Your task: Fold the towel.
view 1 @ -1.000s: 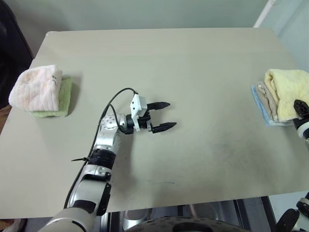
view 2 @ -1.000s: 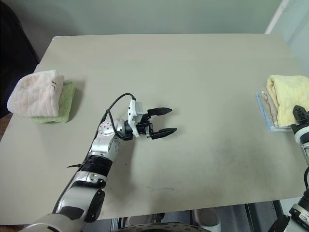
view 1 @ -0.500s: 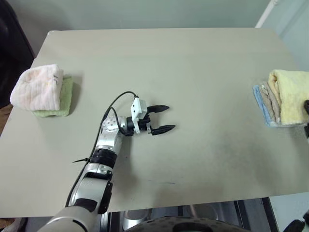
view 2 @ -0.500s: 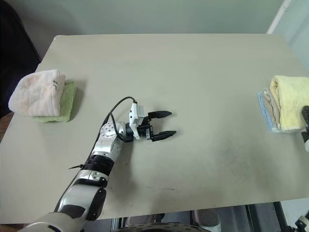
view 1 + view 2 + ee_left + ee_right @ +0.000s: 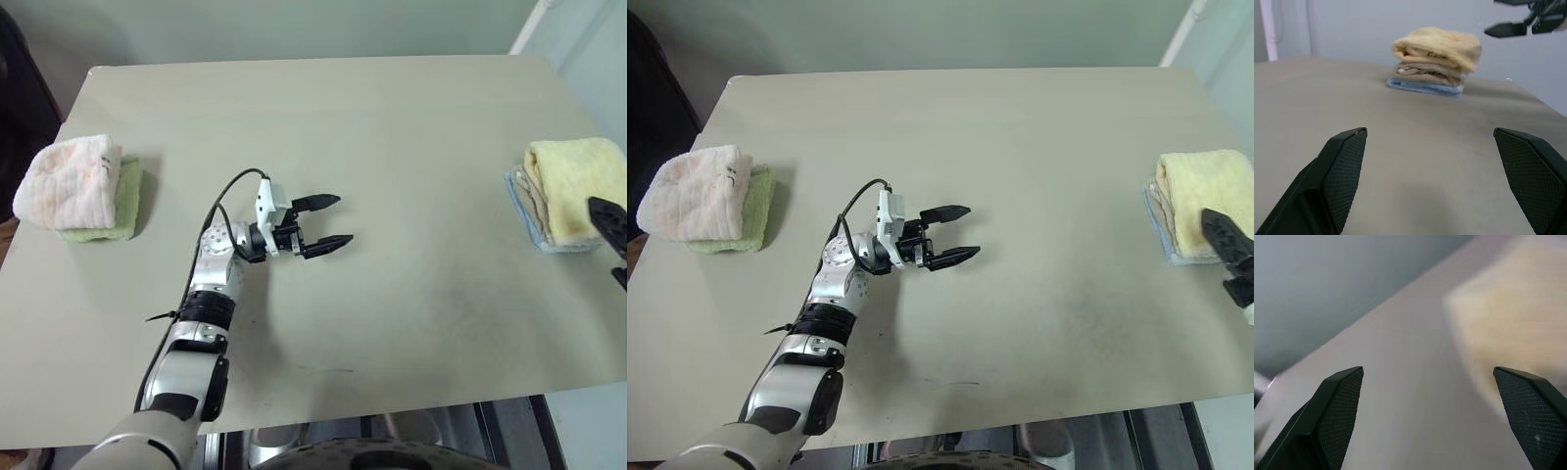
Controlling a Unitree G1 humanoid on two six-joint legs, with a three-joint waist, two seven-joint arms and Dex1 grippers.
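Note:
The towel [image 5: 573,186] is pale yellow and lies folded on top of a small stack at the table's right edge; the left wrist view shows this towel [image 5: 1437,46] end-on. My right gripper [image 5: 1215,250] hovers open just on the near side of the stack, with nothing between its fingers, and also appears as the right gripper [image 5: 1491,17] above and beside the towel. Its own wrist view has a blurred pale yellow towel [image 5: 1508,318] ahead. My left gripper [image 5: 343,218] is open and empty over the table's middle, pointing right toward the stack.
Under the yellow towel lie a beige folded towel [image 5: 1425,71] and a blue cloth [image 5: 1422,87]. A pink-white folded towel [image 5: 67,181] rests on a green cloth [image 5: 127,201] at the table's left edge. The beige table [image 5: 411,127] ends close past both stacks.
My right gripper has risen and come in leftward from the right edge, so both its spread fingers now show beside the stack. The left gripper has hardly moved.

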